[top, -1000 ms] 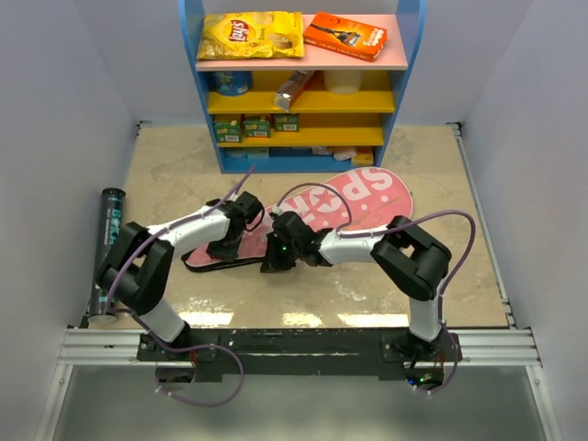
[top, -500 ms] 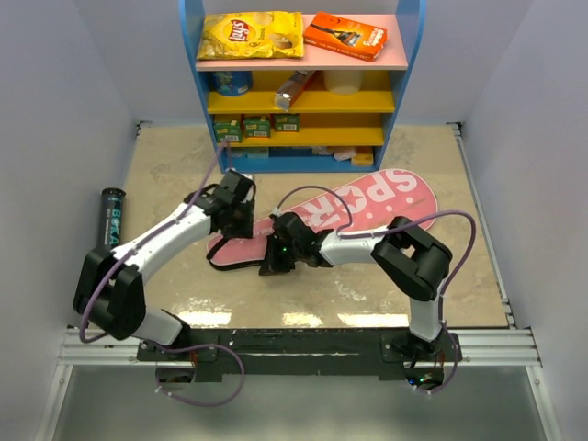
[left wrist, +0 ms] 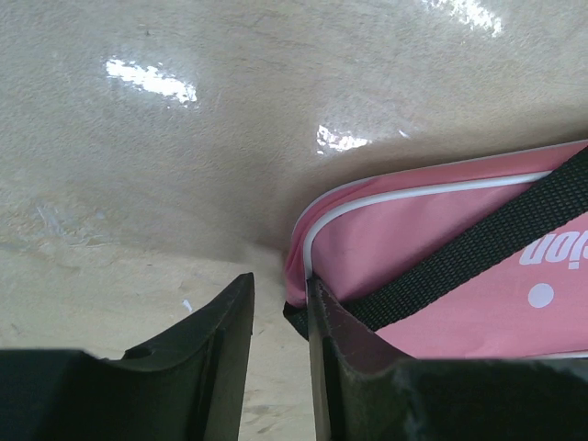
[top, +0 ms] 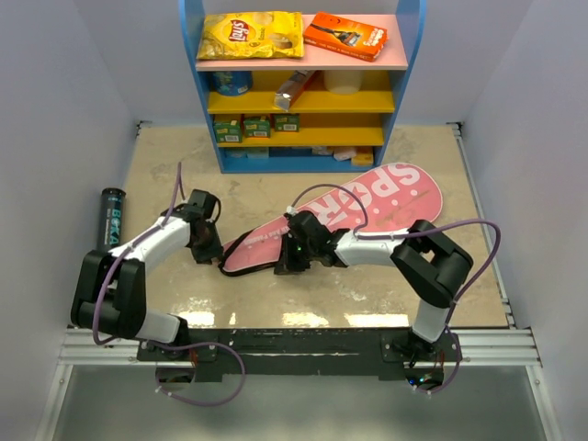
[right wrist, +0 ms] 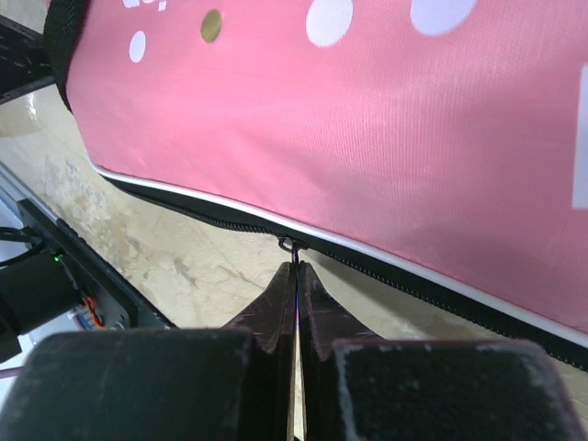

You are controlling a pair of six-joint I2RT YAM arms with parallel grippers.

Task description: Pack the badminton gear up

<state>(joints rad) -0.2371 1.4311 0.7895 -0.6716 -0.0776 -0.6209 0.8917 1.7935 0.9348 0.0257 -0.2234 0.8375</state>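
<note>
The pink bag (top: pixel 358 216) lettered SPORT lies slantwise on the floor, wide end at the back right. My right gripper (top: pixel 287 265) is at the bag's near edge, shut on the zipper pull (right wrist: pixel 292 246) of the black zip (right wrist: pixel 413 276). My left gripper (top: pixel 213 253) is at the bag's narrow left end, jaws slightly open with the bag's corner and strap end partly between them; in the left wrist view (left wrist: pixel 280 285) its right finger (left wrist: pixel 322 317) touches the bag's white-piped corner (left wrist: pixel 308 248) and black strap (left wrist: pixel 478 248). The long black tube (top: pixel 108 223) lies by the left wall. Rackets and shuttlecock are hidden.
A blue shelf unit (top: pixel 303 92) stands at the back, with a yellow crisp packet (top: pixel 251 35) and an orange box (top: pixel 344 34) on top. White walls close in the left and right sides.
My left gripper has come off the bag's top and moved left to its narrow end. The bag has slid and swung to the right. My right gripper moved slightly right, holding the zipper pull.
</note>
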